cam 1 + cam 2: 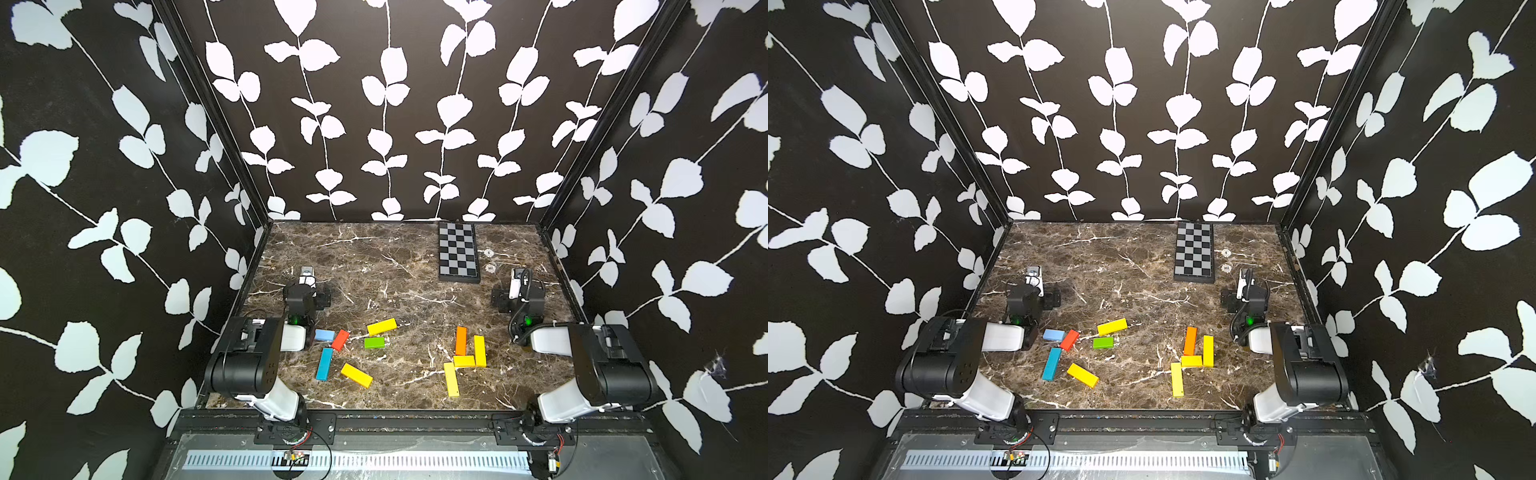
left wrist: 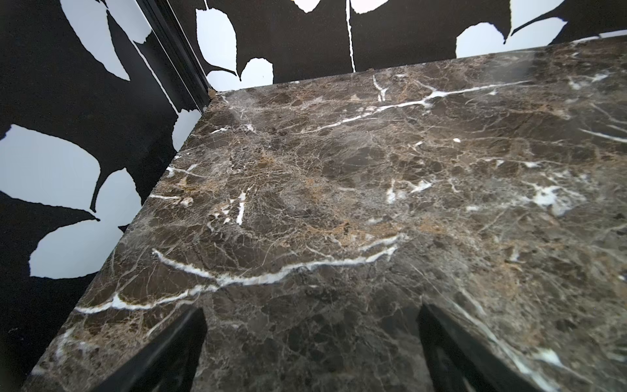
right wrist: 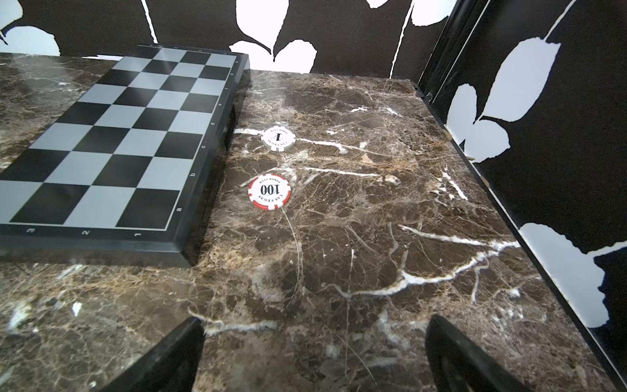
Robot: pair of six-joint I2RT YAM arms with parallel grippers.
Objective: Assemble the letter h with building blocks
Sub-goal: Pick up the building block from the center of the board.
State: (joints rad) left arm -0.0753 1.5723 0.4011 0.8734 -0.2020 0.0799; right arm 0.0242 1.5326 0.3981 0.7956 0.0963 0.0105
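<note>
The building blocks lie flat on the marble table in two groups near its front. At the left are a light blue block [image 1: 324, 335], a red one [image 1: 340, 340], a green one [image 1: 374, 342], a long blue one [image 1: 324, 364] and two yellow bars [image 1: 381, 327] [image 1: 356, 375]. At the right an orange bar [image 1: 461, 340] and three yellow bars [image 1: 451, 379] touch each other. My left gripper [image 1: 306, 273] [image 2: 312, 309] sits farther back than the left group, open over bare marble. My right gripper [image 1: 517, 276] [image 3: 315, 319] is behind the right group, open and empty. Neither wrist view shows a block.
A black-and-grey checkered board [image 1: 458, 252] lies at the back right of the table. Two poker chips [image 3: 278, 138] [image 3: 270, 191] rest beside it, ahead of my right gripper. Leaf-patterned walls close in the table on three sides.
</note>
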